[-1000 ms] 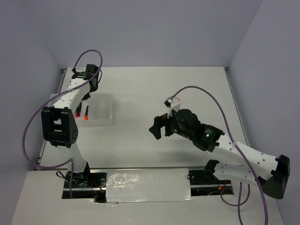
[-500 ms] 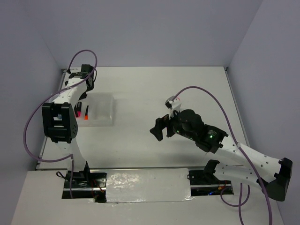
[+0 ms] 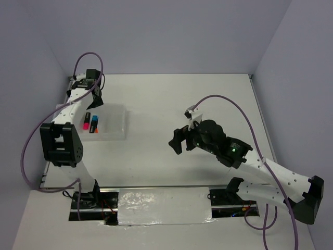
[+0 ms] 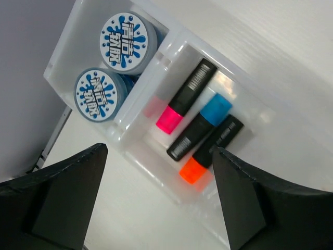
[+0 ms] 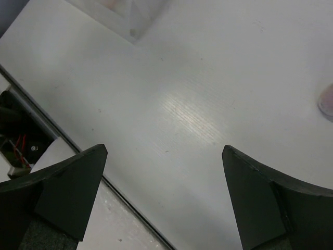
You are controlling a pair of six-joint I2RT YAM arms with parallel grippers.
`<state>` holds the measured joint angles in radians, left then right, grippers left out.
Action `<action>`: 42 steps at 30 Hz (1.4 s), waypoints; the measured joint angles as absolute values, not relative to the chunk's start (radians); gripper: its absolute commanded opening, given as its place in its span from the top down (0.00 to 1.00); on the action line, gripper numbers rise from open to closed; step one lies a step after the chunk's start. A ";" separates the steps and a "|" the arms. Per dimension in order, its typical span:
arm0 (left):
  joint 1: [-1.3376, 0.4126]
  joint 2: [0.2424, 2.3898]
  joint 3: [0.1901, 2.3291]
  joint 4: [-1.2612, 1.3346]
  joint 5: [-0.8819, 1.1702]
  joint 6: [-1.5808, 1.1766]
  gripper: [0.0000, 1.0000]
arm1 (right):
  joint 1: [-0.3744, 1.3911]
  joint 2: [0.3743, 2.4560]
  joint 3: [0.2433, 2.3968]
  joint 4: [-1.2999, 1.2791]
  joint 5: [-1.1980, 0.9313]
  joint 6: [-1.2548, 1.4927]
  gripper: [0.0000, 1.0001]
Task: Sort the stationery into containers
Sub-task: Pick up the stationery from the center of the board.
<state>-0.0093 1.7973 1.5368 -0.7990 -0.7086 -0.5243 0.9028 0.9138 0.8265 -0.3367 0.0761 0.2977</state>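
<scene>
The fingers (image 4: 67, 203) of the left gripper (image 4: 158, 172) are standing wide apart with nothing between them, hovering over the tray (image 4: 135, 156), probably because that side's work looks finished. Two lidded tubs (image 4: 128, 36) (image 4: 100, 95) are lying flat, side by side, in one end compartment. The pink marker (image 4: 187, 96), blue marker (image 4: 200, 127) and orange marker (image 4: 210, 151) are lying packed together in the middle one, like grouped with like. The tubs' lids are showing white stylised characters on a blue splash, which I am not managing to read; the markers' barrel print is too fine. The right gripper (image 5: 164, 156) is also hanging spread and empty, over the bare table (image 5: 197, 104), well apart from the tray. A pinkish blur (image 5: 328, 101) is peeking in at that camera's edge, possibly the tube, the one piece I am not finding in any compartment.
</scene>
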 measured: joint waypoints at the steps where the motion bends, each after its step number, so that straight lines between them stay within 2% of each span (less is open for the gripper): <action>1: -0.014 1.761 1.528 -0.801 -0.690 -0.523 0.01 | 0.896 0.915 0.829 -0.346 0.083 0.299 0.00; 6: -0.080 1.460 1.429 -0.766 -0.562 -0.513 0.01 | 0.832 0.927 0.865 -0.417 0.165 0.326 0.00; 12: -0.110 1.057 1.150 -0.657 -0.299 -0.456 0.01 | 0.696 0.953 0.871 -0.450 0.249 0.337 0.00; 18: -0.119 0.797 0.881 -0.612 -0.138 -0.422 0.01 | 0.534 1.110 0.903 -0.449 0.267 0.304 0.01; 23: -0.146 0.738 0.844 -0.591 -0.099 -0.419 0.01 | 0.435 1.306 1.025 -0.441 0.227 0.283 0.04; 34: -0.189 0.772 0.844 -0.568 -0.080 -0.418 0.01 | 0.418 1.540 1.172 -0.422 0.149 0.241 0.12; 37: -0.192 0.769 0.844 -0.567 -0.078 -0.418 0.01 | 0.418 1.586 1.172 -0.421 0.153 0.235 0.21; 40: -0.196 0.770 0.844 -0.567 -0.073 -0.418 0.01 | 0.418 1.626 1.173 -0.418 0.161 0.231 0.36; 42: -0.198 0.770 0.844 -0.567 -0.072 -0.418 0.01 | 0.418 1.645 1.172 -0.416 0.163 0.229 0.39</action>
<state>-0.1978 0.7700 0.8440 -0.5674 -0.0719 -0.4179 0.4183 1.6455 1.1721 -0.4160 0.1631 0.2287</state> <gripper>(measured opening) 0.993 0.646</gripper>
